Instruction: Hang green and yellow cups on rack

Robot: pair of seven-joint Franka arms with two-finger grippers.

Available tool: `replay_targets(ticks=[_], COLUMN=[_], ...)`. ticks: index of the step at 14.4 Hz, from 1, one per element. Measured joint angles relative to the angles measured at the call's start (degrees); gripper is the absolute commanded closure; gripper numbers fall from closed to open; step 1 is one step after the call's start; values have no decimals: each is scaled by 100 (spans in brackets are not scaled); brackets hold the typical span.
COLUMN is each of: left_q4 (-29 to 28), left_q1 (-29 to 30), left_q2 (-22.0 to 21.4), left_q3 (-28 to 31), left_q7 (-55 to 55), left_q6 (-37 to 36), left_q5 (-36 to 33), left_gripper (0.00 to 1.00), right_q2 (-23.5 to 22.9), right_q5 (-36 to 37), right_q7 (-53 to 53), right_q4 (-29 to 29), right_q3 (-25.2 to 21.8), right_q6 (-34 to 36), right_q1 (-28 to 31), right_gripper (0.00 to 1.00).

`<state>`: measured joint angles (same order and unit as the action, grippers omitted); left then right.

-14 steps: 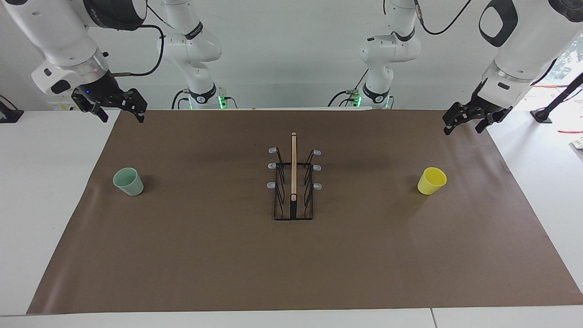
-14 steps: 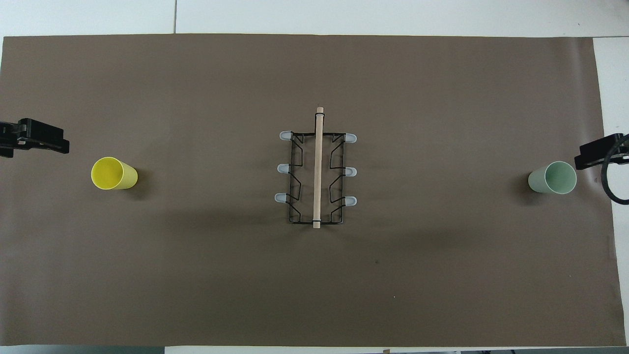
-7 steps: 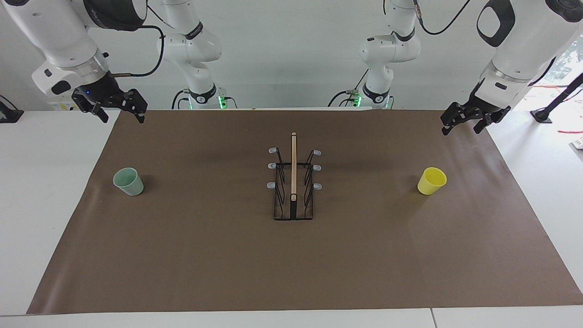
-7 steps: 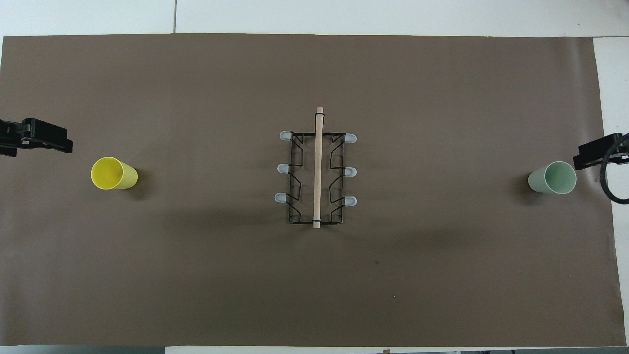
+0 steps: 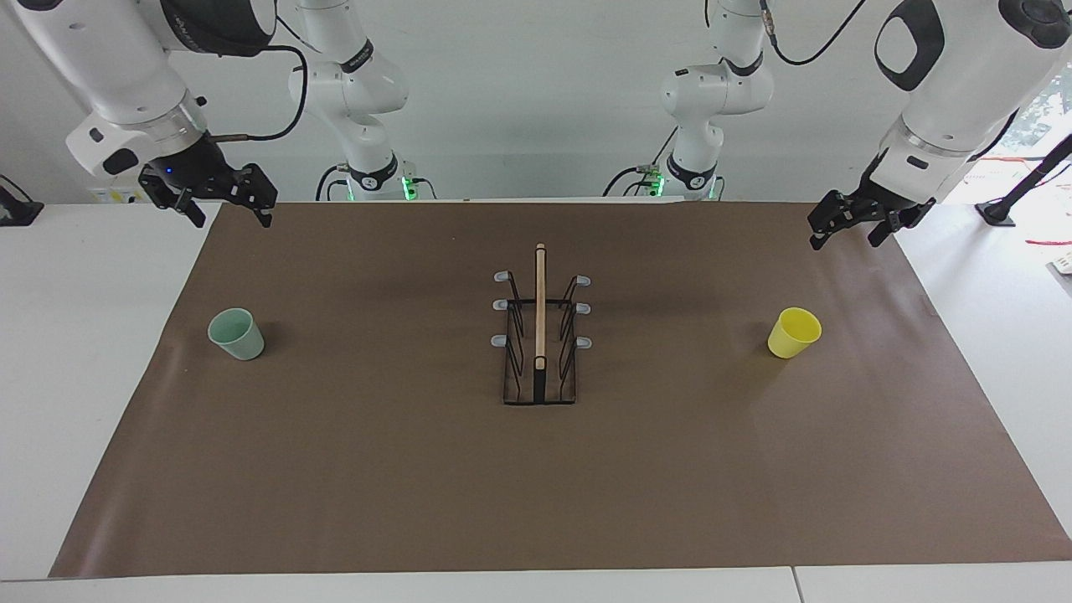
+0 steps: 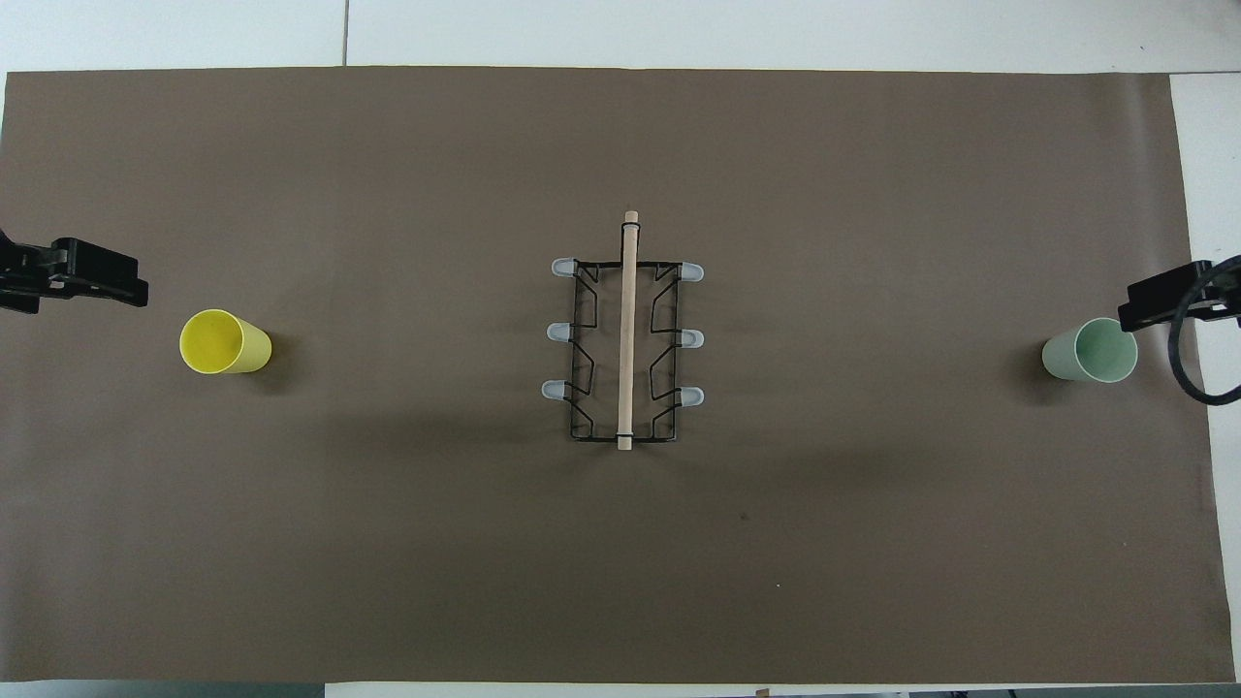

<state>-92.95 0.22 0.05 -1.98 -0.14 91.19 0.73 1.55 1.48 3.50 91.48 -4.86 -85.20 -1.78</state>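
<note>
The pale green cup (image 5: 237, 334) stands upright on the brown mat toward the right arm's end of the table; it also shows in the overhead view (image 6: 1091, 350). The yellow cup (image 5: 792, 332) stands upright toward the left arm's end, also seen from overhead (image 6: 223, 342). The black wire rack (image 5: 540, 335) with its wooden bar and grey-tipped pegs stands at the mat's middle (image 6: 625, 339), with nothing on its pegs. My right gripper (image 5: 229, 216) (image 6: 1163, 302) is open and empty, up over the mat's corner by the green cup. My left gripper (image 5: 844, 236) is open and empty, over the mat's edge by the yellow cup (image 6: 78, 281).
The brown mat (image 5: 377, 469) covers most of the white table (image 5: 75, 377). Two more white arms stand at the robots' end of the table, behind the mat's edge.
Both grippers have drifted slightly inward over the mat's edges, each toward its cup. The cups and the rack have not moved.
</note>
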Motion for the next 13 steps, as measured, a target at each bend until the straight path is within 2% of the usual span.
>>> replay_targets(ticks=[5, 9, 11, 13], left_q4=[-146, -374, -624, -922], left_q1=[48, 436, 524, 545], left_q2=[5, 64, 28, -70], left_q3=[29, 69, 71, 72], left_q7=[-305, -682, -1168, -1945], left_q6=[25, 38, 55, 245], left_q5=[178, 385, 409, 538], left_gripper=[0, 0, 0, 0], right_q2=[25, 0, -196, -590], right_q5=[0, 44, 411, 879], right_q7=[0, 341, 531, 770], right_q4=[20, 184, 235, 223], right_q3=[12, 36, 78, 199], right_q6=[-41, -434, -461, -395], right_q1=[-40, -131, -231, -406], right_gripper=[0, 0, 0, 0])
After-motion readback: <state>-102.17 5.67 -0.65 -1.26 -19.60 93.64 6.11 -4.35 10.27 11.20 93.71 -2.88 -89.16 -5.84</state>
